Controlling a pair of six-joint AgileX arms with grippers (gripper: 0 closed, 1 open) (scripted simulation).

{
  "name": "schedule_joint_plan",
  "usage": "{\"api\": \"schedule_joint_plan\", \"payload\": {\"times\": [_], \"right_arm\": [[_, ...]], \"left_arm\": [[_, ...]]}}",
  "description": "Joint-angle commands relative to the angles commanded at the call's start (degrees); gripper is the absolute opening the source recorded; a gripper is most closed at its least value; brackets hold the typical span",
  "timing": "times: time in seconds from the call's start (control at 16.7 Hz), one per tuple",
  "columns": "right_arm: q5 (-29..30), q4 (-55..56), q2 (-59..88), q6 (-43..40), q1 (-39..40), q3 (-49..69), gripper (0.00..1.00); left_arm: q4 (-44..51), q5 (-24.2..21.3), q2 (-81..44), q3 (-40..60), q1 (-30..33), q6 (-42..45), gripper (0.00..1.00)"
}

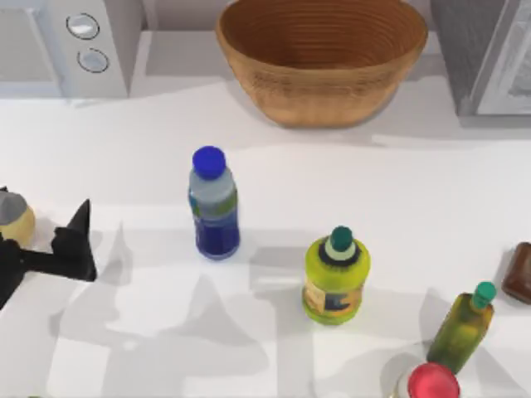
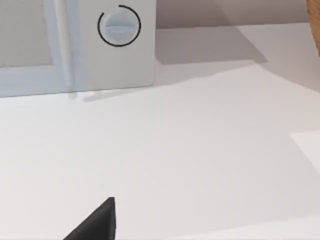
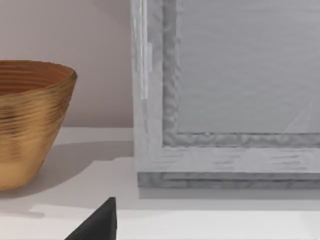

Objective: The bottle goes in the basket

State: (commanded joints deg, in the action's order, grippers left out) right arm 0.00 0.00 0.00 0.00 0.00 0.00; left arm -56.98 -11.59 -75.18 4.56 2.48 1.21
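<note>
The bottle (image 1: 214,205), clear with a blue cap and a dark blue lower half, stands upright left of the table's middle. At the back centre sits the basket (image 1: 323,66), a wide tan woven bowl, and its wall (image 3: 25,125) also shows in the right wrist view. My left gripper (image 1: 73,236) is low at the table's left edge, well left of the bottle, open and holding nothing. One of its black fingers (image 2: 97,222) hangs over bare table. A black finger (image 3: 97,222) of my right gripper, also open, points toward the back right appliance.
A squat yellow-green bottle (image 1: 336,274) stands right of centre and a slim olive bottle (image 1: 465,327) at the front right, by a red-topped object (image 1: 431,383). A brown thing (image 1: 518,272) sits at the right edge and a yellowish round object (image 1: 15,220) at the left. Grey appliances (image 1: 75,46) (image 1: 489,54) flank the basket.
</note>
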Motion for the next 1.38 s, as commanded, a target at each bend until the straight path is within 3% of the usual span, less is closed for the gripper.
{"api": "schedule_joint_plan", "payload": {"times": [0.24,0.6,0.78,1.38], "right_arm": [[0.0,0.0,0.0,0.0,0.0,0.0,1.0],[0.0,0.0,0.0,0.0,0.0,0.0,1.0],[0.0,0.0,0.0,0.0,0.0,0.0,1.0],[0.0,0.0,0.0,0.0,0.0,0.0,1.0]], "left_arm": [[-18.4,-6.2,-23.3,3.1,3.6,1.8,1.0],[-41.2,-17.0,-43.9,8.1,11.3,2.9,1.0],[-44.8,-19.8,-47.5,8.9,13.4,2.9,1.0],[-43.3,-18.9,-48.8,11.8,14.5,2.8,1.0]]}}
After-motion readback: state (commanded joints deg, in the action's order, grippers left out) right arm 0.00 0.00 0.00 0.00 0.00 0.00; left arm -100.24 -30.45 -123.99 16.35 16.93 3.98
